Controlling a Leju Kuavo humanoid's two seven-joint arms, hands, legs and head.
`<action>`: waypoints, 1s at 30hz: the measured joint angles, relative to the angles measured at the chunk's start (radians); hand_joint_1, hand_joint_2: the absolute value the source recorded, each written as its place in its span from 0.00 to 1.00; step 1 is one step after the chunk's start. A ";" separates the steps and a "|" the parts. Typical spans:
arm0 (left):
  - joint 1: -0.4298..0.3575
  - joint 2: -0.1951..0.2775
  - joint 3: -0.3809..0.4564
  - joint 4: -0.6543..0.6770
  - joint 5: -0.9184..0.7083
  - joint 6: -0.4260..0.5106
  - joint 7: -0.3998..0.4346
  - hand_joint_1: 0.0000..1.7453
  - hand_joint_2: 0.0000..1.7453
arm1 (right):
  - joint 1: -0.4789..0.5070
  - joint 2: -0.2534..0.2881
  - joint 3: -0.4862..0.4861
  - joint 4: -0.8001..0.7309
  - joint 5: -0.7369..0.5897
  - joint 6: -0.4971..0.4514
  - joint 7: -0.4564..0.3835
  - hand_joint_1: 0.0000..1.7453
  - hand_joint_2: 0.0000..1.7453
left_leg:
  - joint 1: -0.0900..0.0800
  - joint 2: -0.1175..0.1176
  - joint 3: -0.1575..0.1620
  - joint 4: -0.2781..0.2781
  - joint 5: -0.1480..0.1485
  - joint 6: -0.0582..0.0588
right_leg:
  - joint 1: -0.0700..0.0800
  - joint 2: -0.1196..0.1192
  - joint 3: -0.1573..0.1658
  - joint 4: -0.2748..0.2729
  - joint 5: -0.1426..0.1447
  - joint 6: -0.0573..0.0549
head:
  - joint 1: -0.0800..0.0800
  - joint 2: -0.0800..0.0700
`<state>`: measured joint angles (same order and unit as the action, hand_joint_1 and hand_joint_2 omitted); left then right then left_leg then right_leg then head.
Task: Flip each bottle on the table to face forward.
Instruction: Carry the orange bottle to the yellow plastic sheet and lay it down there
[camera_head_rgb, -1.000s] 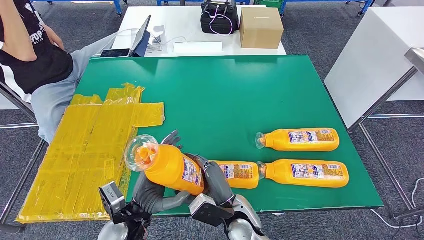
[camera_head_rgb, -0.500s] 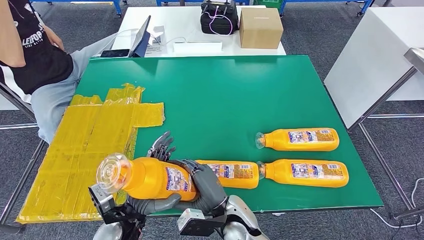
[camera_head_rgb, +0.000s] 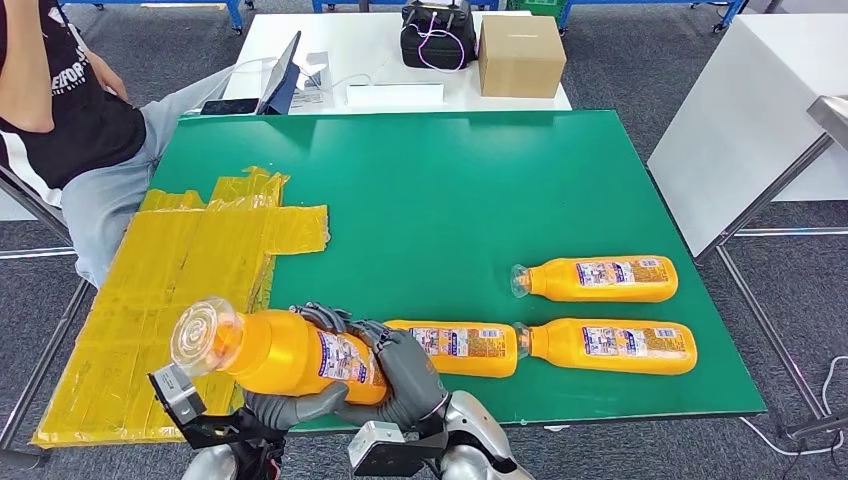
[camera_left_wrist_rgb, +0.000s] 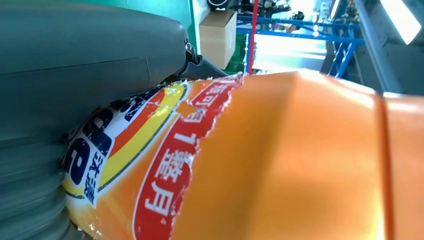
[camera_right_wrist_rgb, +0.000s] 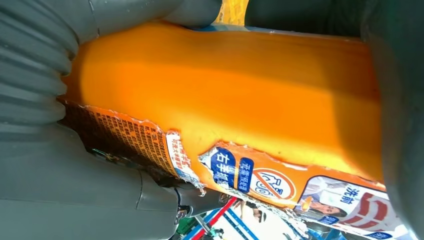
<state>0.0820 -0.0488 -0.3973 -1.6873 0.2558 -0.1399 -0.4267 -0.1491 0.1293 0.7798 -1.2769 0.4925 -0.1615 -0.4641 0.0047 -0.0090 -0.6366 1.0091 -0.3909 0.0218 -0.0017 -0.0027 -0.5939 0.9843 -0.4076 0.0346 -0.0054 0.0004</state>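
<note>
An orange bottle (camera_head_rgb: 285, 352) with a clear cap is lifted above the table's near left edge, lying almost level with its cap pointing left. Both hands grip it: my left hand (camera_head_rgb: 300, 405) from beneath and my right hand (camera_head_rgb: 405, 372) around its base end. Up close, the left wrist view shows the bottle's torn label (camera_left_wrist_rgb: 165, 165) and the right wrist view its orange body (camera_right_wrist_rgb: 225, 95). Three more orange bottles lie on the green table (camera_head_rgb: 440, 190): one (camera_head_rgb: 460, 347) just behind my right hand, one (camera_head_rgb: 612, 345) to its right, one (camera_head_rgb: 598, 278) farther back.
Yellow tape sheets (camera_head_rgb: 180, 290) cover the table's left side. A person (camera_head_rgb: 60, 110) sits at the far left corner. On the white table behind stand a cardboard box (camera_head_rgb: 521, 54), a black bag (camera_head_rgb: 438, 32) and a tablet (camera_head_rgb: 283, 72). A white table (camera_head_rgb: 740, 110) stands to the right.
The held bottle has swung from a steep tilt to nearly level, its cap moving left and down. Both hands shifted left with it. The three lying bottles stayed put.
</note>
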 joint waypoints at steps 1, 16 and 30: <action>0.003 -0.002 0.001 -0.004 0.006 0.002 -0.002 1.00 1.00 | -0.001 0.000 0.001 -0.001 0.000 -0.002 0.001 1.00 1.00 | 0.000 0.000 0.000 0.000 0.000 0.000 | 0.000 0.000 0.000 0.000 0.000 0.000 | 0.000 0.000; 0.000 -0.027 0.021 -0.049 -0.157 0.167 -0.066 1.00 1.00 | 0.029 0.000 -0.015 -0.039 -0.100 -0.045 0.008 0.00 0.00 | 0.000 0.000 0.000 0.000 0.000 0.000 | 0.000 0.000 0.000 0.000 0.000 0.000 | 0.000 0.000; -0.121 0.032 0.202 0.124 -1.073 0.686 0.083 1.00 1.00 | 0.099 -0.034 -0.153 -0.308 -0.279 0.014 -0.001 0.00 0.00 | 0.000 0.000 0.000 0.000 0.001 -0.001 | 0.000 0.000 0.000 0.000 0.001 0.000 | 0.000 0.000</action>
<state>-0.0391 -0.0172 -0.1955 -1.5628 -0.8172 0.5457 -0.3435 -0.0499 0.0949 0.6268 -1.5847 0.2132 -0.1474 -0.4653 0.0048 -0.0092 -0.6365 1.0091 -0.3895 0.0205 -0.0016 -0.0029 -0.5936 0.9847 -0.4069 0.0341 -0.0051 0.0004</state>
